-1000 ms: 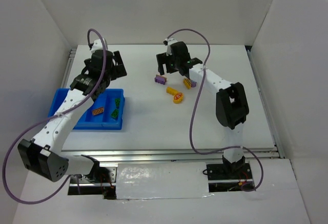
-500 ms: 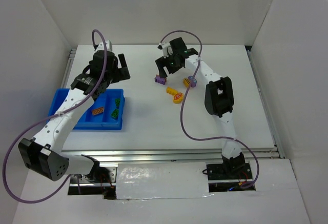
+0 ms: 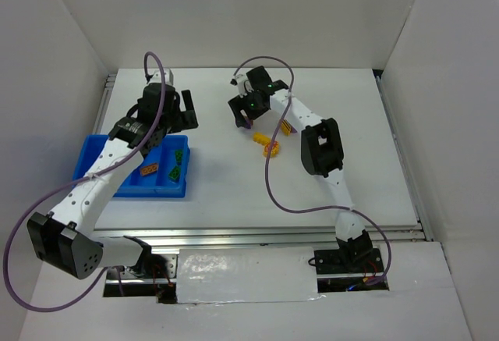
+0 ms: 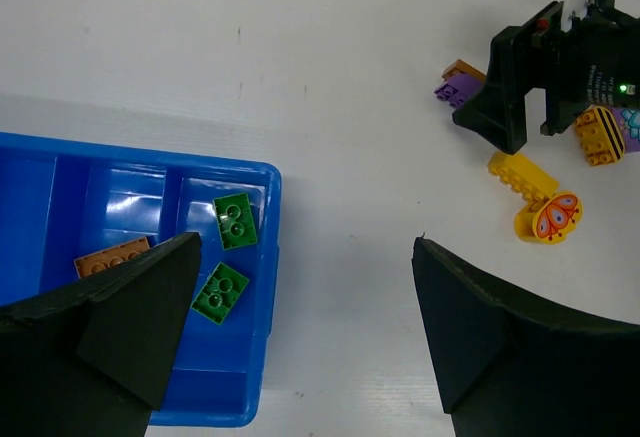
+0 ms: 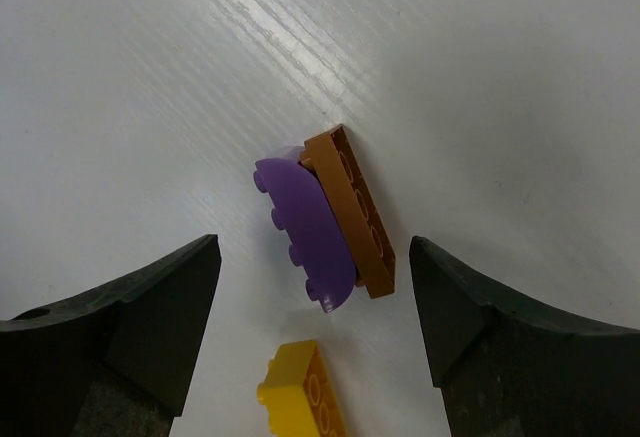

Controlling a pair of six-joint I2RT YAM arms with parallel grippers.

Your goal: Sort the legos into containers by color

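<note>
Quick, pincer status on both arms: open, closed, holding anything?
Left pincer: open, holding nothing, beside the blue tray.
Right pincer: open, empty, above the purple brick and orange brick.

Purple brick [image 5: 305, 235] touching orange brick [image 5: 352, 209] — between the hand's [image 5: 313, 249] spread fingers; yellow brick [image 5: 300, 393] nearby.

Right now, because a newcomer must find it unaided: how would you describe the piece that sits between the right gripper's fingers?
On the white table, right of the blue tray, a loose cluster of bricks lies by the right gripper. The one between its open fingers is a purple brick pressed against an orange-brown plate; its nearest neighbour is plain yellow.
</note>
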